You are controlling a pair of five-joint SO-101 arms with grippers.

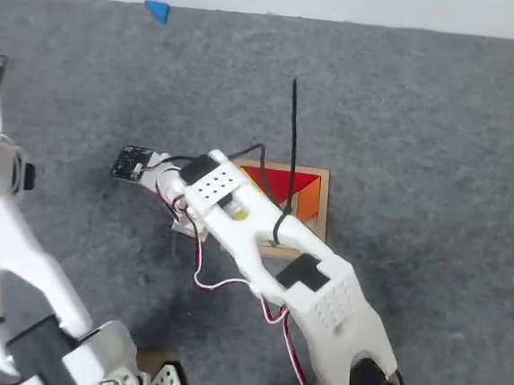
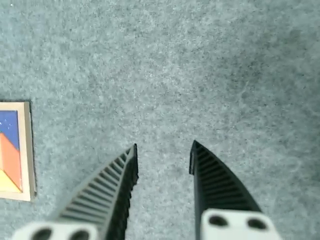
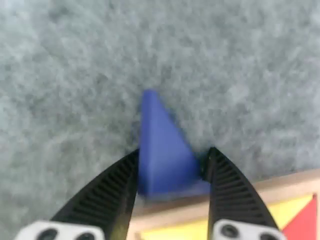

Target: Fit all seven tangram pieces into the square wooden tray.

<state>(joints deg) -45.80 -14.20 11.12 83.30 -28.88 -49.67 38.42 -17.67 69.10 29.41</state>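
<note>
The square wooden tray (image 1: 320, 218) lies mid-table, half covered by my right arm (image 1: 237, 213); a red piece (image 1: 278, 180) and an orange piece (image 1: 309, 201) show inside it. My right gripper (image 3: 174, 151) is open around a blue triangle (image 3: 162, 150) that rests on the grey mat just outside the tray rim (image 3: 200, 202). Yellow (image 3: 200, 229) and red (image 3: 306, 220) pieces lie behind that rim. Over bare mat my left gripper (image 2: 164, 146) hangs open, holding nothing. A second tray's edge (image 2: 27, 150) sits off to its side, with blue (image 2: 9, 125), orange (image 2: 10, 160) and yellow (image 2: 7, 182) pieces inside.
Grey mat (image 1: 425, 126) covers the table. A small blue shape (image 1: 156, 10) lies at the mat's far edge. My left arm (image 1: 1, 233) stands at the table's left side. A black cable (image 1: 293, 133) rises over the tray.
</note>
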